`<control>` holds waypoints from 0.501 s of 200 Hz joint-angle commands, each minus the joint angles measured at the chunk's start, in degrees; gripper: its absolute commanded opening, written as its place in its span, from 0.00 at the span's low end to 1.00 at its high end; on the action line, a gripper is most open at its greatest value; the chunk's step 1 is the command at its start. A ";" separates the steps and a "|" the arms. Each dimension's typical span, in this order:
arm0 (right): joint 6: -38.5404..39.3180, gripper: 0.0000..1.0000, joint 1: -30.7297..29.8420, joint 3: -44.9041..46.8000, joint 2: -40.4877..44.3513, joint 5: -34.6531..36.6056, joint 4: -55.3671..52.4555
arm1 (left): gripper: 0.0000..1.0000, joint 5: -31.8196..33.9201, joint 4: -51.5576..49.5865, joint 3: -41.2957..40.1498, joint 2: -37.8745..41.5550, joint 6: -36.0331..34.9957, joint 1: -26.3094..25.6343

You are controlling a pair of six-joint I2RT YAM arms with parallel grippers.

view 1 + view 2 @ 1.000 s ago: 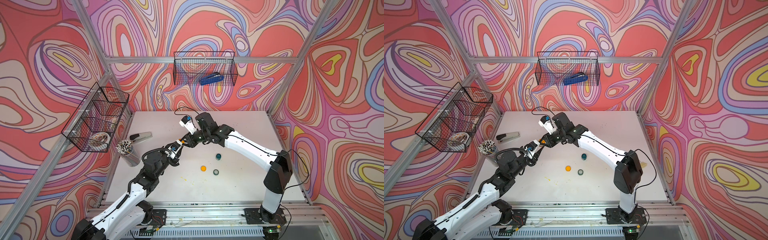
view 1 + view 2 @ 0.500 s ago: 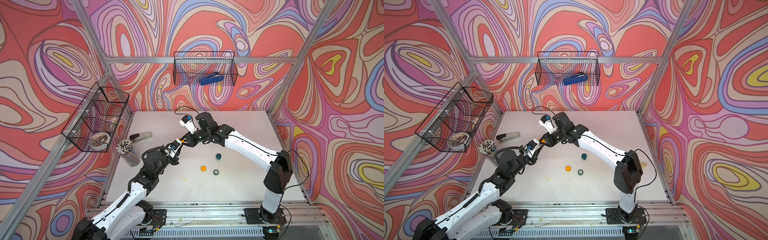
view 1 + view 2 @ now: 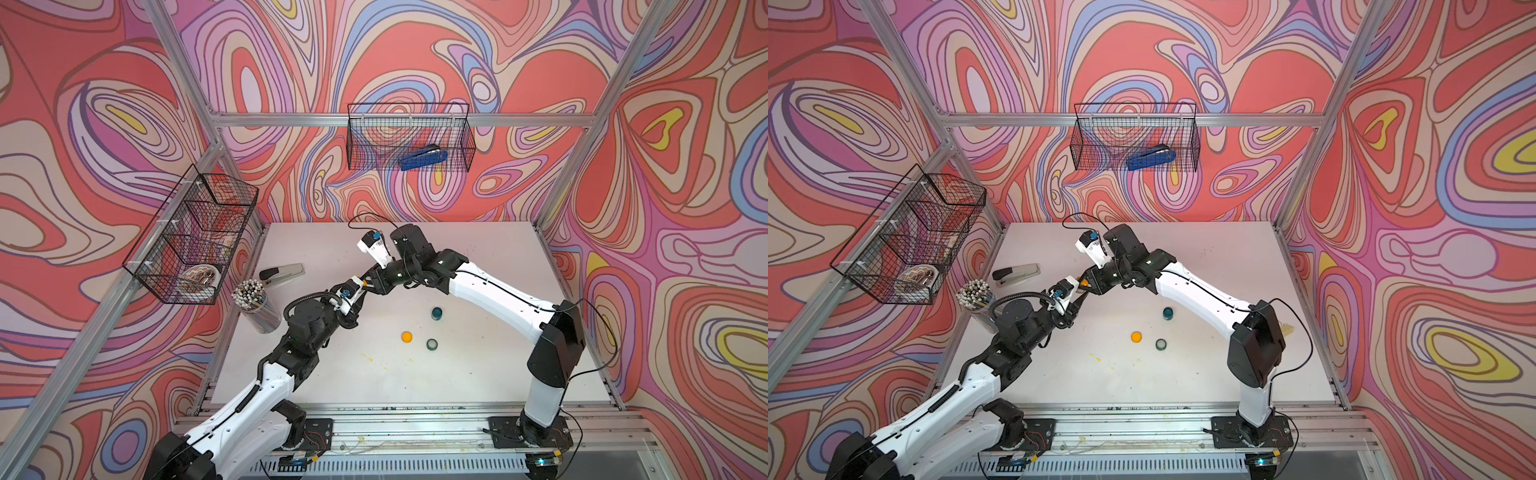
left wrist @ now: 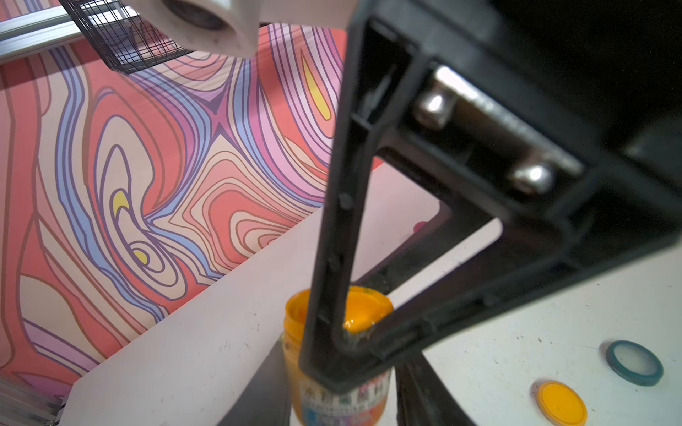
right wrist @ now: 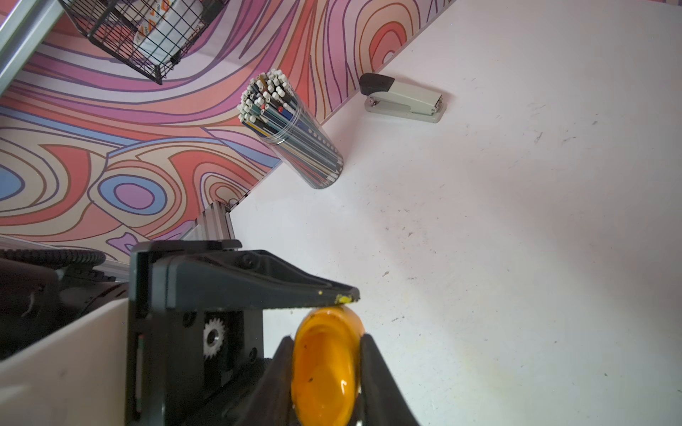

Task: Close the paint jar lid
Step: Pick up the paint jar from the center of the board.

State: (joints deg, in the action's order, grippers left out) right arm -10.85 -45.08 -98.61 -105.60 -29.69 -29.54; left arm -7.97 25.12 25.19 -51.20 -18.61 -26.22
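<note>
An orange paint jar (image 4: pixel 343 405) with a printed label is held above the table where the two arms meet (image 3: pixel 365 282). My right gripper (image 5: pixel 326 343) is shut across its top end, a finger on each side of the glossy orange face (image 5: pixel 324 376). I cannot tell whether that face is a lid or open paint. My left gripper (image 4: pixel 341 369) straddles the jar's body with its jaws slightly apart, and a thin gap shows on one side. A loose orange lid (image 3: pixel 406 336) lies flat on the table, also seen in the left wrist view (image 4: pixel 561 404).
An upturned teal lid (image 3: pixel 432 344) and a teal jar (image 3: pixel 436 313) sit near the orange lid. A stapler (image 3: pixel 281 272) and a pencil cup (image 3: pixel 255 305) stand at the left. Wire baskets (image 3: pixel 191 241) (image 3: pixel 409 139) hang on the walls. Yellow paint smears (image 3: pixel 368 357) mark the table.
</note>
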 commanded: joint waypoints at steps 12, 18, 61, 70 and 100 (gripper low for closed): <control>-0.06 0.28 -0.27 0.24 2.07 -1.00 1.04 | 0.43 -0.16 1.40 1.31 -0.52 -0.08 -0.04; 0.04 0.28 -0.27 0.15 2.07 -0.98 0.97 | 0.41 -0.12 1.52 1.22 -0.50 -0.16 -0.02; 0.13 0.28 -0.27 0.25 2.07 -0.59 0.81 | 0.29 -0.86 0.40 1.54 -0.34 -0.98 -0.04; 0.13 0.28 -0.27 0.28 2.07 -0.63 0.81 | 0.27 -0.90 0.44 1.61 -0.37 -0.93 -0.01; 0.30 0.29 -0.26 0.59 2.33 -0.51 0.80 | 0.24 -1.34 0.09 1.73 -0.32 -1.01 0.00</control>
State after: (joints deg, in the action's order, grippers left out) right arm -10.81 -45.08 -98.61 -105.49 -29.93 -29.74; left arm -7.73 25.08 25.26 -51.53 -18.90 -26.20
